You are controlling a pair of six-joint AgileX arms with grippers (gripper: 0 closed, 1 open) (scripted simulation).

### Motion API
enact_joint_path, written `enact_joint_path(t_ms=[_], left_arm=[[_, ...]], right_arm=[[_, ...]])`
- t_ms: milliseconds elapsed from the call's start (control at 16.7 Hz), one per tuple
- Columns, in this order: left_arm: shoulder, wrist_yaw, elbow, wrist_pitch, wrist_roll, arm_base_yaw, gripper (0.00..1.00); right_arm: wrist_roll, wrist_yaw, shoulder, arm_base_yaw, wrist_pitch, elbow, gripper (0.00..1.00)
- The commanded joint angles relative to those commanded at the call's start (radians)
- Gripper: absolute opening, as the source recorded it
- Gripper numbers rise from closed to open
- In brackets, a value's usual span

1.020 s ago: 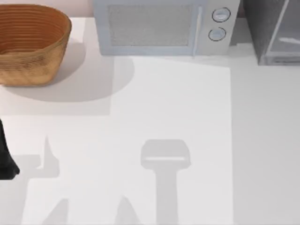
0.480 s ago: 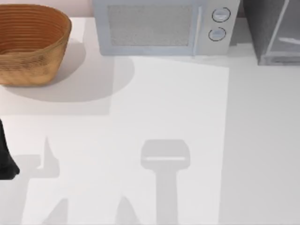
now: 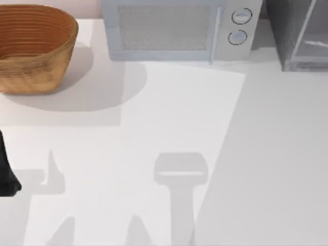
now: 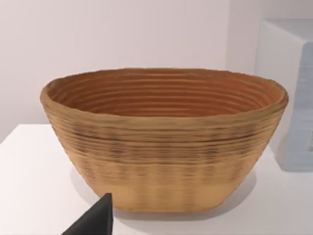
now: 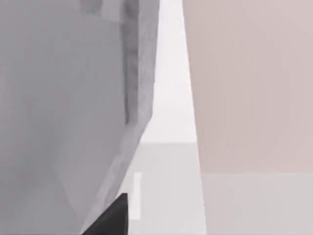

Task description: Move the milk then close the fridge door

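Right gripper (image 5: 115,215) sits tight against the fridge door (image 5: 58,112); grip state can't be made out. Left arm (image 3: 6,171) parked at table's left edge. One basket (image 3: 33,48), one microwave (image 3: 179,31).

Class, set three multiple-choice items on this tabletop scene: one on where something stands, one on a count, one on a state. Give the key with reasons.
1. Where is the basket?
A. top view's far left
B. far right
C. centre front

2. How many round knobs has the microwave?
A. one
B. two
C. four

3. What lies in the basket, by the left wrist view?
A. milk
B. bread
C. nothing visible

Key: 1 A, it stands left of the microwave. 2 B, two knobs stacked at its right end. 3 C, only ribbed inner wall shows.
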Motion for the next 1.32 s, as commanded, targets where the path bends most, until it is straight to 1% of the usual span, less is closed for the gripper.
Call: enact_joint_path(t_ms=[120, 420, 540, 660, 840, 1140, 1320], left_arm=[[0.0, 0.0, 0.0, 0.0, 0.0, 0.0, 1.0], [0.0, 0.0, 0.0, 0.0, 0.0, 0.0, 1.0], [0.0, 0.0, 0.0, 0.0, 0.0, 0.0, 1.0], [0.0, 0.0, 0.0, 0.0, 0.0, 0.0, 1.0], [0.0, 0.0, 0.0, 0.0, 0.0, 0.0, 1.0], [0.0, 0.0, 0.0, 0.0, 0.0, 0.0, 1.0], [0.0, 0.0, 0.0, 0.0, 0.0, 0.0, 1.0]], right_arm=[[0.065, 0.102, -0.02, 0.128, 0.037, -0.032, 1.0], [0.283, 0.361, -0.067, 0.529, 0.125, -0.14, 1.0], [0.381, 0.449, -0.093, 0.648, 0.166, -0.183, 1.0], [0.466, 0.521, -0.126, 0.729, 0.21, -0.218, 1.0], [0.518, 0.571, -0.16, 0.776, 0.251, -0.241, 1.0], [0.514, 0.575, -0.153, 0.76, 0.247, -0.241, 1.0], [0.518, 0.571, -0.083, 0.762, 0.23, -0.17, 1.0]])
